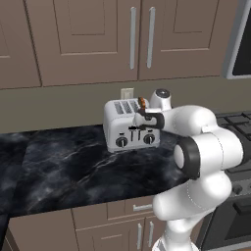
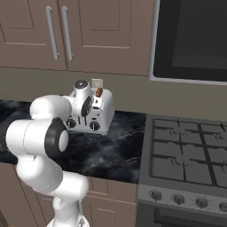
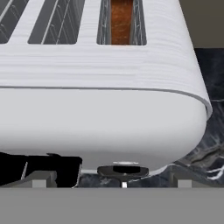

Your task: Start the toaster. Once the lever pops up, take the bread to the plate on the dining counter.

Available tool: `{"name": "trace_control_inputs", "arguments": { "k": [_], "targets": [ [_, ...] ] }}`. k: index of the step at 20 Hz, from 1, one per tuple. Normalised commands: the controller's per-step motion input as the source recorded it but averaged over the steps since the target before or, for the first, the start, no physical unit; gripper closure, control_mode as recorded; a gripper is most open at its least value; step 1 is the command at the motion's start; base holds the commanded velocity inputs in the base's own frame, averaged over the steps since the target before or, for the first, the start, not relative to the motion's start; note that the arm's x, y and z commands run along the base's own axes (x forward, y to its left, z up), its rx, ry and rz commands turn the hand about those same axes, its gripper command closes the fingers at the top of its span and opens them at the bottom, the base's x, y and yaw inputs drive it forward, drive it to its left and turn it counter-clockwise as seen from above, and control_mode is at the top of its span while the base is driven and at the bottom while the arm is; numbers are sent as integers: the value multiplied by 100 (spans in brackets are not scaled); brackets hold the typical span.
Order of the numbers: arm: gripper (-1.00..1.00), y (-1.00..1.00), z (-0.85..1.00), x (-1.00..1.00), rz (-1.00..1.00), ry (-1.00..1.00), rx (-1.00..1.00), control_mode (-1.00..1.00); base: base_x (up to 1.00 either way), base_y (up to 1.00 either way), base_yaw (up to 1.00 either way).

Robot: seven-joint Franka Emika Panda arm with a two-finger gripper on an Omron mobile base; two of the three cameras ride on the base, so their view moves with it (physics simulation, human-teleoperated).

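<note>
The silver toaster (image 1: pixel 117 122) (image 2: pixel 105 116) (image 3: pixel 100 122) stands at the back of a black marble worktop. The bread (image 1: pixel 142 102) (image 2: pixel 99 92) (image 3: pixel 121 22) sits upright in its rightmost slot, brown crust showing above the top. My gripper (image 1: pixel 139 128) (image 2: pixel 85 116) (image 3: pixel 111 179) is open and hangs just in front of the toaster's front face, over the right-hand knob (image 3: pixel 122 170) and beside a black lever (image 3: pixel 48 168). Nothing is between the fingers. The plate and the dining counter are out of view.
A gas stove (image 2: pixel 186 150) adjoins the worktop (image 1: pixel 59 166) on the right, with a dark microwave (image 2: pixel 190 35) above it. Brown wall cabinets (image 1: pixel 98 39) hang overhead. A wall outlet (image 1: pixel 127 93) sits behind the toaster. Bare worktop lies left of and in front of the toaster.
</note>
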Motion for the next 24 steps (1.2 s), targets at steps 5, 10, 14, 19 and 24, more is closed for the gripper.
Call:
{"name": "trace_control_inputs", "arguments": {
  "k": [5, 10, 14, 19, 24],
  "targets": [
    [-100, 0, -4, 1, 0, 0, 0, -100, 0, 0, 0],
    [-100, 0, -2, 0, 0, 0, 0, -100, 0, 0, 0],
    [-100, 0, -7, 0, 0, 0, 0, -100, 0, 0, 0],
    [-100, 0, -8, 0, 0, 0, 0, -100, 0, 0, 0],
    [-100, 0, -16, 0, 0, 0, 0, -100, 0, 0, 0]
  ]
}}
